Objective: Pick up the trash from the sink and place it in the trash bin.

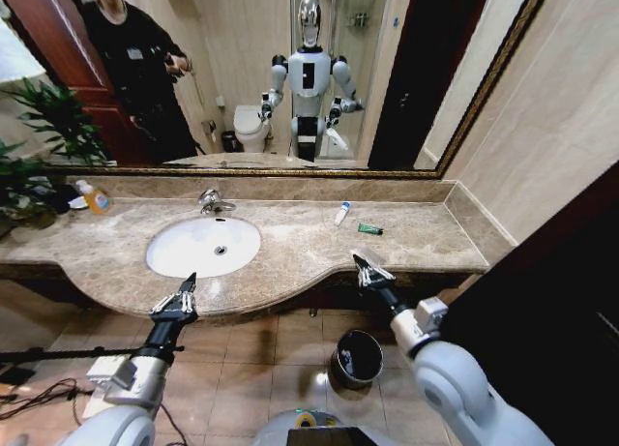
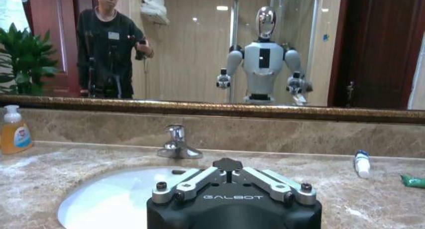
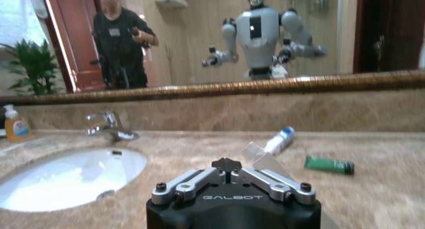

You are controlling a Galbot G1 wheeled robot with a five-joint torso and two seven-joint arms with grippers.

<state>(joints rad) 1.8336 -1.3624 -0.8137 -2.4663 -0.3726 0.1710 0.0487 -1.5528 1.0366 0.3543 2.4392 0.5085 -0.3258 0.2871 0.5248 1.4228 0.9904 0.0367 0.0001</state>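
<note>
At the time of inspection the left end effector [image 1: 178,301] hung at the front edge of the tabletop [image 1: 290,262], just before the sink [image 1: 203,246], fingers closed together and carrying nothing. The right end effector [image 1: 368,271] stood over the front edge farther to the right, its fingers closed on a small clear scrap [image 3: 262,159], apparently plastic film, seen in the right wrist view. The basin itself appeared bare. The remaining trash lay on the tabletop well right of the sink, near the back wall: a white tube with a blue cap [image 1: 341,213] and, just beside it, a small green tube [image 1: 369,229]. The trash bin [image 1: 356,357] stood on the floor below the right end effector. Risks noted: the clear scrap was thin and lightly pinched, and in my judgement could slip out or cling to a finger on release, missing the bin's narrow mouth. The tubes were round and lay flat on polished stone; a careless approach could roll them away or against the wall. The soap bottle [image 1: 95,198] at the far left was not trash and was not at risk.
</note>
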